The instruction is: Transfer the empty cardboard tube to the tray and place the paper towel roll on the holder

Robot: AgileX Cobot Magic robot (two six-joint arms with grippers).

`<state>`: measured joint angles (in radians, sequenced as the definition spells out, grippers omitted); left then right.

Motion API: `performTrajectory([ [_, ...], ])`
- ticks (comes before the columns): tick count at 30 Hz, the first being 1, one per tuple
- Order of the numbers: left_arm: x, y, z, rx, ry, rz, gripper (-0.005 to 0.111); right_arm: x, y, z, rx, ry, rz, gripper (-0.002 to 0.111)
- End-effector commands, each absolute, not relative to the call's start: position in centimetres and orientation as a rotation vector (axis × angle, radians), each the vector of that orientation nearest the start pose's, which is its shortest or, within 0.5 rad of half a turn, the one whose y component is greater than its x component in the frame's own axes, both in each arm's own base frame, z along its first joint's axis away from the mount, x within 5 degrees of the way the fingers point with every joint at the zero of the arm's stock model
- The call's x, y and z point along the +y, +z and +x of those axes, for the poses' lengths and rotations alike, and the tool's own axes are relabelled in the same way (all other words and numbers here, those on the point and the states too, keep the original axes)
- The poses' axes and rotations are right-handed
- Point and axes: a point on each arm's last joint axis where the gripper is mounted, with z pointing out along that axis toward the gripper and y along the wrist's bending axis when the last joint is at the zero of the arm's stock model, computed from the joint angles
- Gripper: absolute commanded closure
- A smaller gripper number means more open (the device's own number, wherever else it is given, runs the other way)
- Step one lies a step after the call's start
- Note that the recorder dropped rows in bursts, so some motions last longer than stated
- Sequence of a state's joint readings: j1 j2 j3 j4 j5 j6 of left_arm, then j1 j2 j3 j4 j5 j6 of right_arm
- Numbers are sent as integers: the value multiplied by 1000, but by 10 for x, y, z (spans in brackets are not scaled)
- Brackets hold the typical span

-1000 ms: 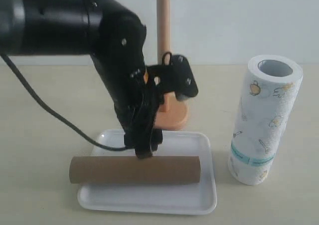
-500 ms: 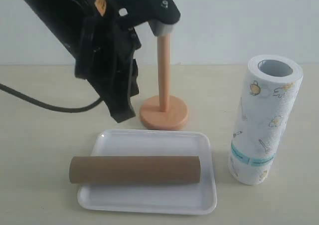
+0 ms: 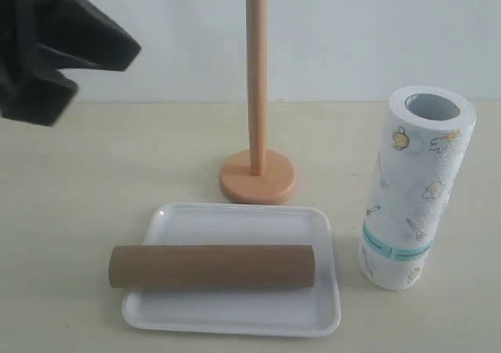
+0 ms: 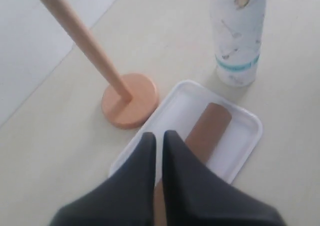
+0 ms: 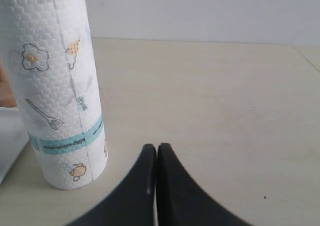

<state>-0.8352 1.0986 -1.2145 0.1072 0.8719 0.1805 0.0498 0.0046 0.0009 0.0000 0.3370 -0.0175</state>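
Brown cardboard tube [image 3: 211, 265] lies on its side across the near part of the white tray [image 3: 235, 221], long way from left to right. Its left end reaches a little over the left rim. Just behind the tray stands the wooden holder [image 3: 257, 177] on the beige table [image 3: 78, 181], upright, with its pole bare. The paper towel roll [image 3: 415, 189] stands upright on the table just to the right of the tray, its hollow core facing up.

At the far left, the black left arm [image 3: 47, 48] is high above the table. The left gripper [image 4: 159, 136] holds nothing, and its fingers are almost together, with only a thin slit between them. The right gripper [image 5: 156, 148] is near the roll but apart from it. Its fingers are pressed together and also hold nothing.
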Motion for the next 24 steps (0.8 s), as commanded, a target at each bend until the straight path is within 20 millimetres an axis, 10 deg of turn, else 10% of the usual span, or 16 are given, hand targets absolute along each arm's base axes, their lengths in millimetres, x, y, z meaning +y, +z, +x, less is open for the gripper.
performTrajectory([
  [1, -135, 429, 127, 1859, -336, 1016, 103, 3, 183, 54, 1816, 23, -66, 108],
  [18, -84, 461, 84, 1684, -384, 895, 103, 3, 183, 54, 1816, 23, -66, 108],
  [24, -81, 421, 114, 1767, -265, 761, 103, 3, 183, 54, 1816, 23, -66, 108],
])
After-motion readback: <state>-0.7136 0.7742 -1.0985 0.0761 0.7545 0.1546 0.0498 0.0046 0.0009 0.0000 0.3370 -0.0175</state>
